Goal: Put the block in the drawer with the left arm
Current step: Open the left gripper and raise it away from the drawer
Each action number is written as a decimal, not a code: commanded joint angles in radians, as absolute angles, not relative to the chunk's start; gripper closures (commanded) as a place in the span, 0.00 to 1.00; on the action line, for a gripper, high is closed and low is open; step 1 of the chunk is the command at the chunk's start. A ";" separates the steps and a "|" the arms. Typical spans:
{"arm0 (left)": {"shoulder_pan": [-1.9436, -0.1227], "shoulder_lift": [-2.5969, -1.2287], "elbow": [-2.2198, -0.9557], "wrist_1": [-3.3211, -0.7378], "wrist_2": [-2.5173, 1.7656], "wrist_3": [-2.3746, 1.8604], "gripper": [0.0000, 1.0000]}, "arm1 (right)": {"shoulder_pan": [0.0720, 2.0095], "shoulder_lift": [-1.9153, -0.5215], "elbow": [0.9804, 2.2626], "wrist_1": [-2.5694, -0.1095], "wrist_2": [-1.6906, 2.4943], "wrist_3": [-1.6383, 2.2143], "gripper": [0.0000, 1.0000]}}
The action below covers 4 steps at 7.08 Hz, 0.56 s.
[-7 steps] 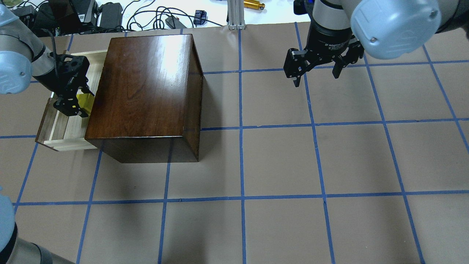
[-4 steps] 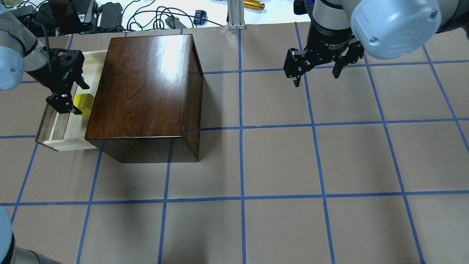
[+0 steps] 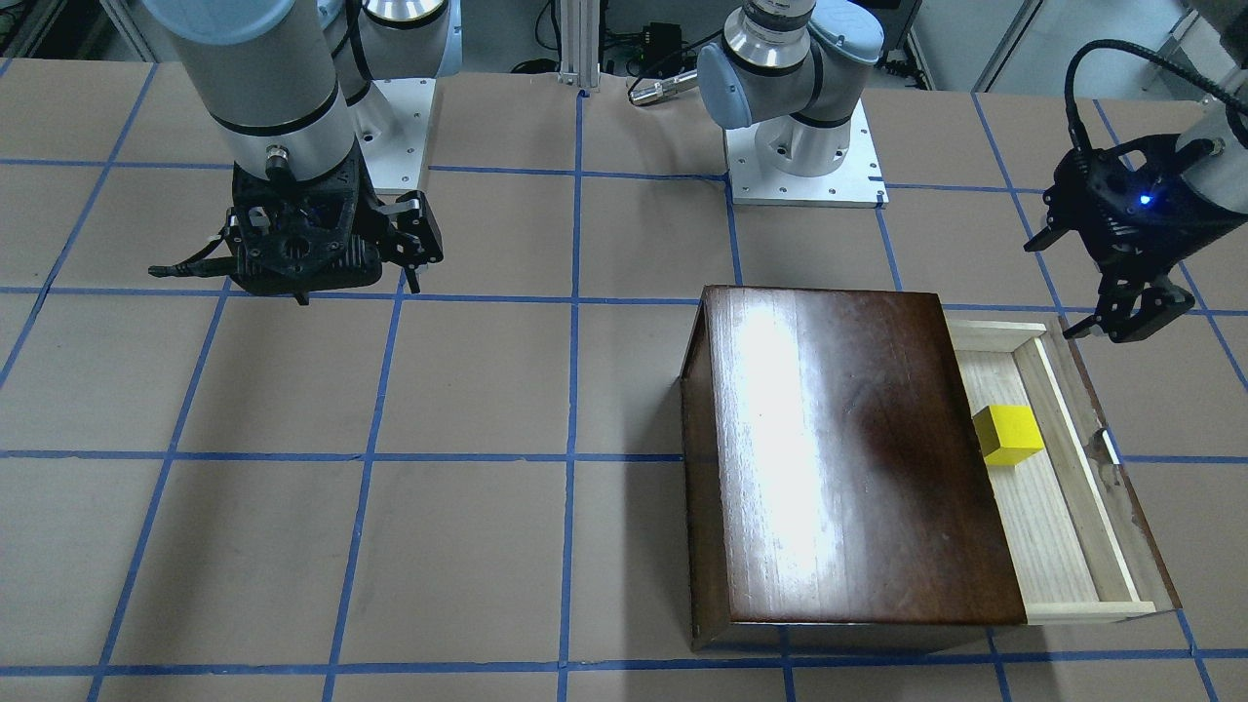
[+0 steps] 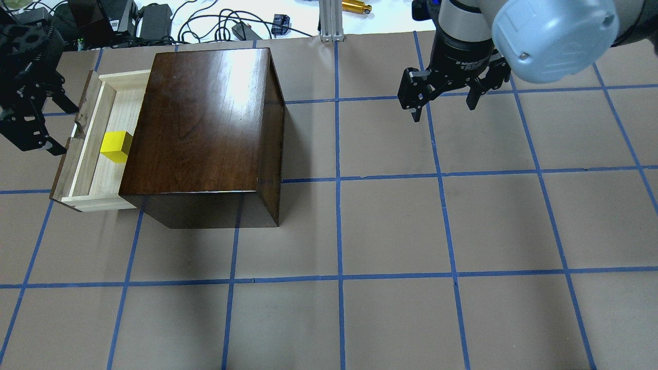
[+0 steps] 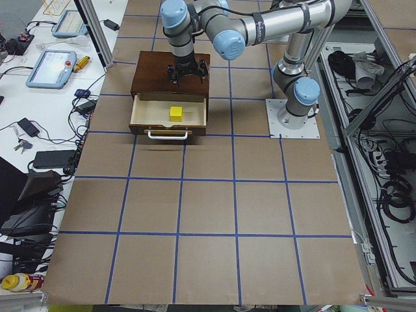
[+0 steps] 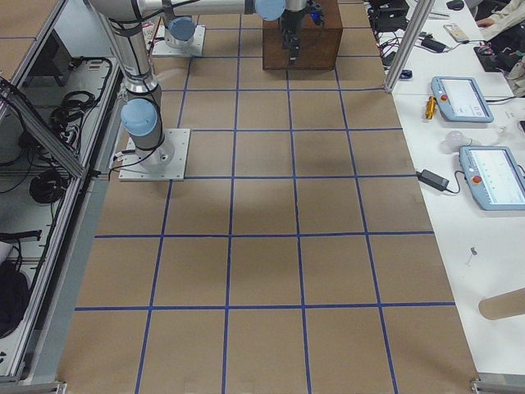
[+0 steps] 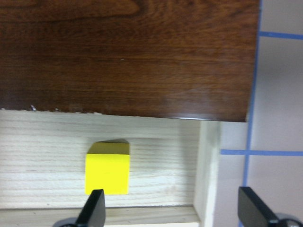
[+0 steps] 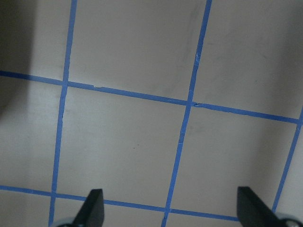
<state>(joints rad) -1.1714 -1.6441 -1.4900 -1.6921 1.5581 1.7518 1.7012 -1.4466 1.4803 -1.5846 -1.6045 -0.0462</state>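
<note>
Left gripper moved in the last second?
Yes. The left gripper was over the drawer at the block; it now sits beyond the drawer's front, toward the overhead view's left edge, open.

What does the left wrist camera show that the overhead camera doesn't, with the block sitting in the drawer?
Only the left wrist camera: a close look down between the left pincer's open fingertips, with a strip of drawer floor showing between the block and the box.
Only the overhead: the whole box, the drawer's dark front, the left pincer by that front, and the right pincer open over the table.
Both: the yellow block loose on the drawer's pale floor, nothing gripping it.
</note>
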 commanded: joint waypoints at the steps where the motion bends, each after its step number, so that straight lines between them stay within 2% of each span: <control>1: -1.199 -1.594 -1.488 -1.689 1.549 1.339 0.00 | 1.701 -1.447 1.480 -1.585 -1.605 -0.046 0.00; 4: -1.438 -1.615 -1.502 -1.553 1.562 0.720 0.00 | 1.701 -1.447 1.480 -1.585 -1.605 -0.048 0.00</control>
<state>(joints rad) -1.3340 -1.6023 -1.4934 -1.6253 1.5599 1.0132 1.7012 -1.4465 1.4803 -1.5846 -1.6045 -0.0463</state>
